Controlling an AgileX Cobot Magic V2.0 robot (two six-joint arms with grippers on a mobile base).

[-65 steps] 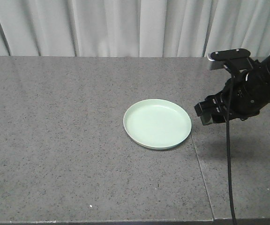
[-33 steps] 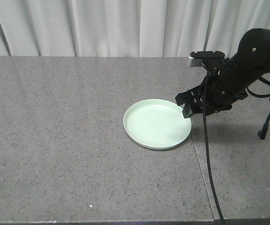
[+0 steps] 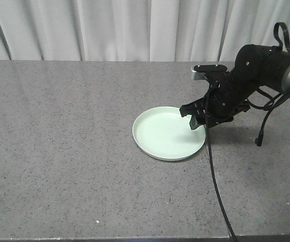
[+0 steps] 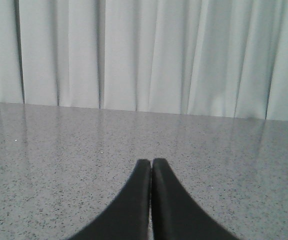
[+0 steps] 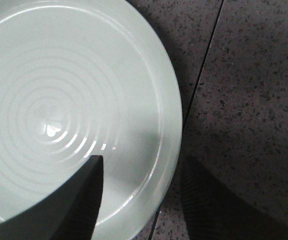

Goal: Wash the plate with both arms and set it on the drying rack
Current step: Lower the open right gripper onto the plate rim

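Two arms here, but only one's busy. Front view: the round pale mint-green plate (image 3: 165, 135) sits flat on the grey speckled stone countertop (image 3: 59, 151). The black right gripper (image 3: 191, 117) is down at its right edge, so I'd say this is the pick-up step, washing not started. Left wrist view: the black left gripper (image 4: 151, 164) is pinched together on nothing, facing white curtains (image 4: 134, 50). Right wrist view: jaws spread, one over the plate's inside, one outside over the counter, rim between them. Next it probably needs a square pinch on that thin rim. Plate's got nothing on it.
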